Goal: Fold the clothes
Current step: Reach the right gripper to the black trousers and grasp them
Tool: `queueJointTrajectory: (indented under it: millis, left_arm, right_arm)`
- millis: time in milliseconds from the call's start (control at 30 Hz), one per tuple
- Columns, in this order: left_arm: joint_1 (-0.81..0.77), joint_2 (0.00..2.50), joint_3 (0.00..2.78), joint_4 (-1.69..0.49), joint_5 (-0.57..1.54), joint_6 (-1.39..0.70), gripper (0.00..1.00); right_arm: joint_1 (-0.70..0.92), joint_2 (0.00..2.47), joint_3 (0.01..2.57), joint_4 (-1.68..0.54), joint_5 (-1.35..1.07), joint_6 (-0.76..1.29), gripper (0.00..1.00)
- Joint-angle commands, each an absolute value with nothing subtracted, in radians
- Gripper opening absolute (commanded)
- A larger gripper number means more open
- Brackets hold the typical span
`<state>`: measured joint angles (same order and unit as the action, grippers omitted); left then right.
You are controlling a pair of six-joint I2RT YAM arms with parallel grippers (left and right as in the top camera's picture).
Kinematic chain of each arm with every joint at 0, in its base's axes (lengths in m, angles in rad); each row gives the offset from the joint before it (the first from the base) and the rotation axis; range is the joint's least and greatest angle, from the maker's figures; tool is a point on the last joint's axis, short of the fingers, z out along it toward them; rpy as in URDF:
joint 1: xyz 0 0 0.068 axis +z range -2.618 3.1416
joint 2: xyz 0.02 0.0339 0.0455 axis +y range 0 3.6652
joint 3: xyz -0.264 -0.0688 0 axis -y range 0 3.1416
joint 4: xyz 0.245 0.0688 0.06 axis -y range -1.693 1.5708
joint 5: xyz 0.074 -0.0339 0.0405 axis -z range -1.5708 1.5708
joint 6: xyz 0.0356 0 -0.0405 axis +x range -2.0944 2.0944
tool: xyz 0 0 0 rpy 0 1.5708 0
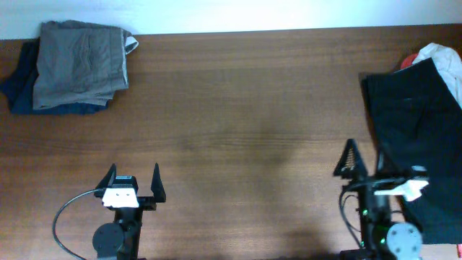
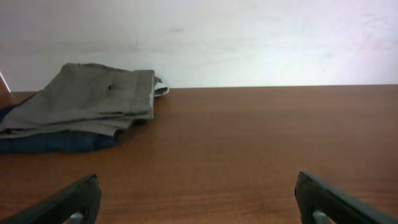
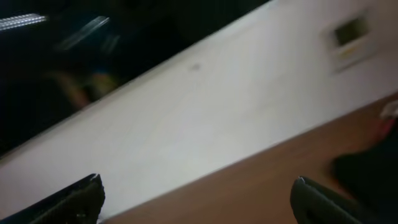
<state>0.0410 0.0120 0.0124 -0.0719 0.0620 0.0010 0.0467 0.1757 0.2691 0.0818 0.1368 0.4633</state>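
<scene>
A folded grey-olive garment [image 1: 81, 65] lies on a folded dark blue one [image 1: 22, 83] at the table's far left corner; the stack also shows in the left wrist view [image 2: 87, 99]. An unfolded black garment [image 1: 419, 137] lies spread at the right edge, with a dark edge of it in the right wrist view [image 3: 367, 168]. My left gripper [image 1: 133, 180] is open and empty at the near left, far from the stack. My right gripper [image 1: 364, 165] is open and empty, tilted, beside the black garment's left edge.
White and red clothes [image 1: 437, 56] lie at the far right corner behind the black garment. The brown wooden table [image 1: 245, 108] runs between the two piles. A white wall [image 2: 249, 37] stands behind the table's far edge.
</scene>
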Motion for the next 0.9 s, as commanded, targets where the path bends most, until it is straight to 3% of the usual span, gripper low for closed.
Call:
queueJointTrajectory:
  millis: [0,233,267,333,467,667,767,800,867]
  left_arm:
    - [0.038,0.006,0.009,-0.076,0.063,0.016,0.99]
    - [0.038,0.006,0.009,-0.076,0.062,0.016,0.99]
    - [0.038,0.006,0.009,-0.076,0.062,0.016,0.99]
    - [0.038,0.006,0.009,-0.076,0.063,0.016,0.99]
    - [0.038,0.006,0.009,-0.076,0.062,0.016,0.99]
    - [0.038,0.006,0.009,-0.076,0.062,0.016,0.99]
    - [0.038,0.006,0.009,-0.076,0.062,0.016,0.99]
    - [0.038,0.006,0.009,-0.076,0.062,0.016,0.99]
    - [0.038,0.006,0.009,-0.076,0.062,0.016,0.99]
  right_arm:
    - [0.051,0.414,0.498,0.034,0.400,0.336,0.99]
    - [-0.068,1.461,1.396,-0.510,0.432,0.148,0.99]
    - [-0.089,1.572,1.462,-0.506,0.426,0.089,0.99]
    - [-0.121,1.767,1.516,-0.499,0.417,-0.094,0.99]
    - [-0.218,2.109,1.617,-0.455,0.360,-0.117,0.98]
    - [-0.292,2.273,1.633,-0.388,0.162,-0.154,0.89]
    - [-0.300,2.313,1.633,-0.400,0.150,-0.154,0.68]
    - [-0.302,2.313,1.633,-0.408,0.150,-0.153,0.34]
    - [-0.302,2.303,1.641,-0.431,0.188,-0.131,0.19]
